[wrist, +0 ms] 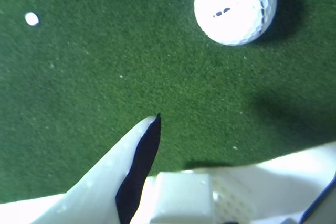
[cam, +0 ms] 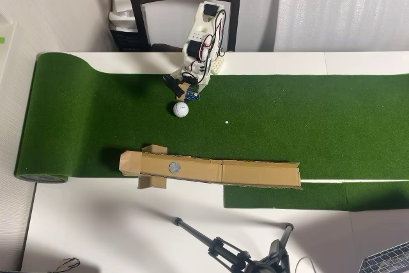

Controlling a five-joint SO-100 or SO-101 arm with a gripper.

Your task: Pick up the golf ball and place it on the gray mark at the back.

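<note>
Arm poised over the turf, ball not yet taken

The long green artificial-turf mat (cam: 287, 113) fills the overhead view; a folded tan cardboard ramp (cam: 211, 169) at lower centre carries the flat gray circular mark (cam: 174, 167), probably raised to mark the drop spot. The white two-finger gripper (cam: 182, 89) hangs just above the white dimpled golf ball (cam: 181, 109), holding nothing; it is parted wide. The wrist view shows the ball's dark logo, upper right.

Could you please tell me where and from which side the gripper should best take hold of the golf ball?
Grip the golf ball across its widest middle, coming down from above. It is a sphere resting free on the green turf with nothing touching it, so any pair of opposite sides should serve. The gripper hangs just behind the ball in the overhead view, so a short forward reach and descent looks simplest.
</note>
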